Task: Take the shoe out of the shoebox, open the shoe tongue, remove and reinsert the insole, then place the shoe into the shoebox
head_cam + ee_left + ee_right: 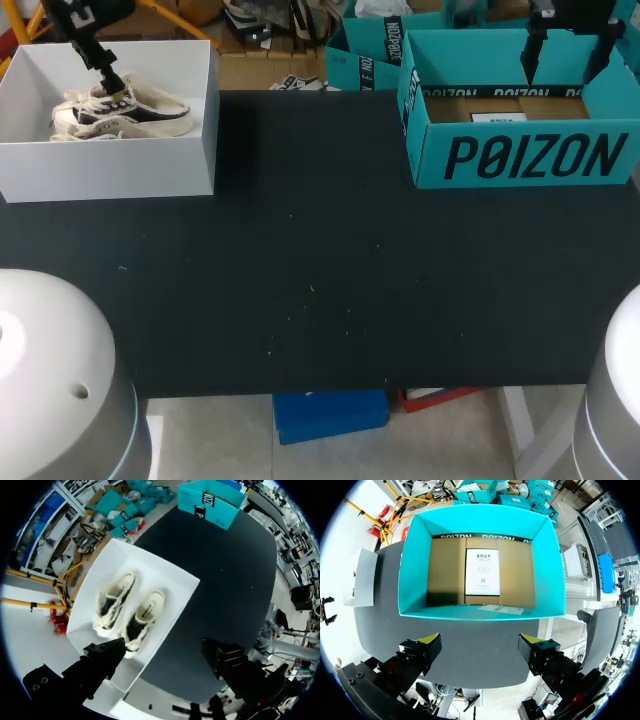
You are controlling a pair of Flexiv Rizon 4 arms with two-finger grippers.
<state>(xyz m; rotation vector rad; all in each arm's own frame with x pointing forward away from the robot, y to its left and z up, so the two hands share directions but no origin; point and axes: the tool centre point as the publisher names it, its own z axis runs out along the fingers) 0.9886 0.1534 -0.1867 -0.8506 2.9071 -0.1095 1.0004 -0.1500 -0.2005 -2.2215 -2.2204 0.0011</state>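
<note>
a cream and dark shoe (145, 620) lies beside its mate (114, 607) in the white shoebox (110, 182) on the counter (320, 290). the left gripper (164, 650) hangs above, fingers spread and empty. the right gripper (479, 642), fingers also apart, hangs over the teal box (414, 560). the shoe looks light and floppy, so the firmer heel collar seems the surest hold.

Two cream low-top shoes (116, 601) with dark trim and loose laces lie side by side, openings up, inside an open white box (110, 175) at the far left corner of the table (320, 280). Well apart, at the far right, stands an open teal shoebox (520, 155), its brown cardboard floor carrying a white card (481, 572).
</note>
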